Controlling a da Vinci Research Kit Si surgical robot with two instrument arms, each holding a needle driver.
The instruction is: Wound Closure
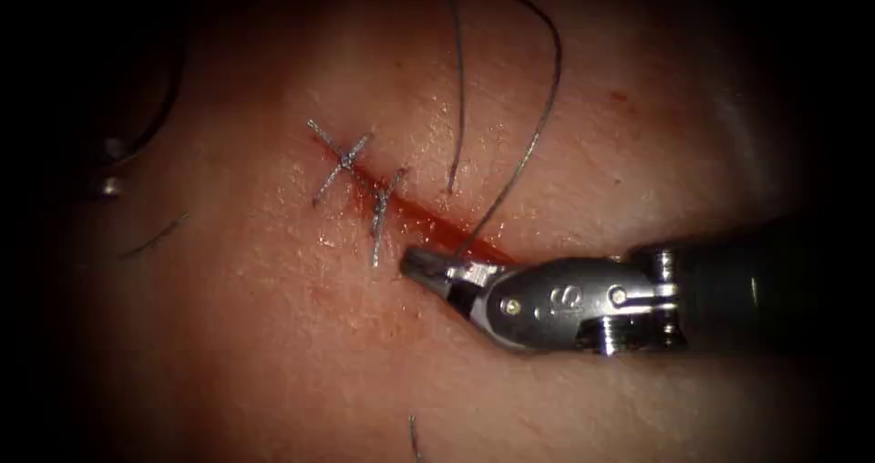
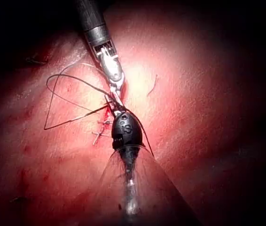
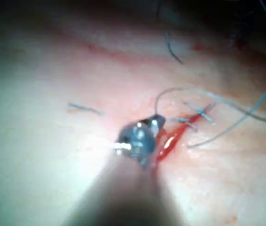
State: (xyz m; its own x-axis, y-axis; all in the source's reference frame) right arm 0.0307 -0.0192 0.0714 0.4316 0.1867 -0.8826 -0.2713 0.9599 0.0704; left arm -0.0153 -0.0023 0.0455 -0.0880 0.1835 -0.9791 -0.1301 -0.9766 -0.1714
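Closest to you, a short cut end of thread (image 1: 413, 436) lies on the tissue (image 1: 273, 354). Just past it, your right tool (image 1: 417, 264) comes in from the right and lies low across the tissue. Its two jaws look pressed together into one thin tip. The tip touches the tissue beside the middle of the cut (image 1: 428, 221). You cannot tell if the jaws have hold of anything. Red fluid (image 1: 474, 244) sits wet in the cut right beside the tip. The long thread (image 1: 545, 108) runs across the cut to the jaws. Farther along the cut, two stitches cross it: one (image 1: 383, 210) near the tip and one (image 1: 344, 160) beyond it. Another small cut end (image 1: 155, 237) lies well to the left of the cut. Farthest away, the long thread bends round in a big loop and a second strand hangs down beside it. In the dark on the far left there is a dim curved shape (image 1: 150, 121), and you cannot tell if it is the needle. In the left wrist view your left tool (image 2: 122, 116) only overlaps the right tool's tip; it is off at the far left, away from it. Its dark wrist hides its jaws, so you cannot tell what it holds.
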